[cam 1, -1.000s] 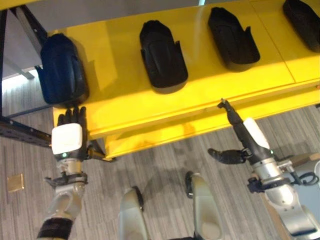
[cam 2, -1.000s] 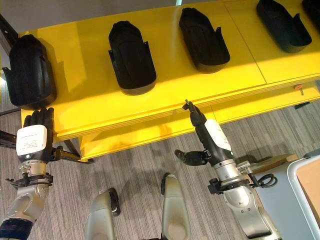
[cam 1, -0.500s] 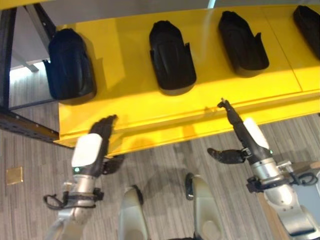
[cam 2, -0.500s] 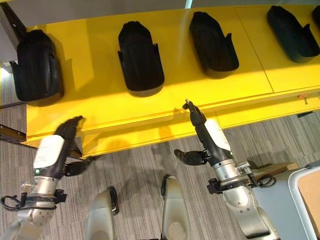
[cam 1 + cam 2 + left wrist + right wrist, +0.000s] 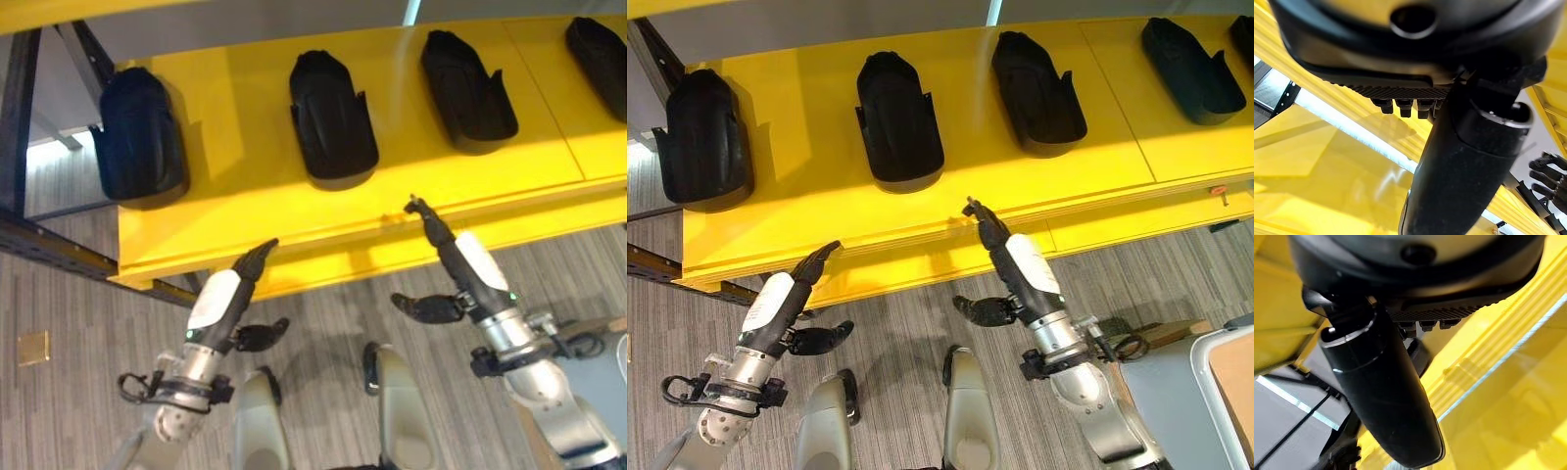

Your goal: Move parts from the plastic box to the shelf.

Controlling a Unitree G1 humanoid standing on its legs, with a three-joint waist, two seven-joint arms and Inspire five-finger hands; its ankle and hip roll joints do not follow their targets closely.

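Left eye view: a yellow shelf point(image 5: 245, 211) runs across the top. Four black parts sit on it in a row, each with its long axis running from the shelf's front edge toward its back. The leftmost part point(image 5: 140, 132) lies up and left of the left hand point(image 5: 227, 299), well apart from it. That hand is empty, fingers straight, tips at the shelf's front edge, thumb spread below.

Right eye view: the second part point(image 5: 898, 119) and third part point(image 5: 1037, 91) stand side by side, rounded ends nearest the front edge. The right hand point(image 5: 1014, 264) points between them, fingers straight, tips touching the front edge, holding nothing.

Left wrist view: thumb and straight fingertips point(image 5: 1400, 106) before yellow shelf boards.

Right wrist view: extended thumb point(image 5: 1383, 401) beside yellow shelf edging.
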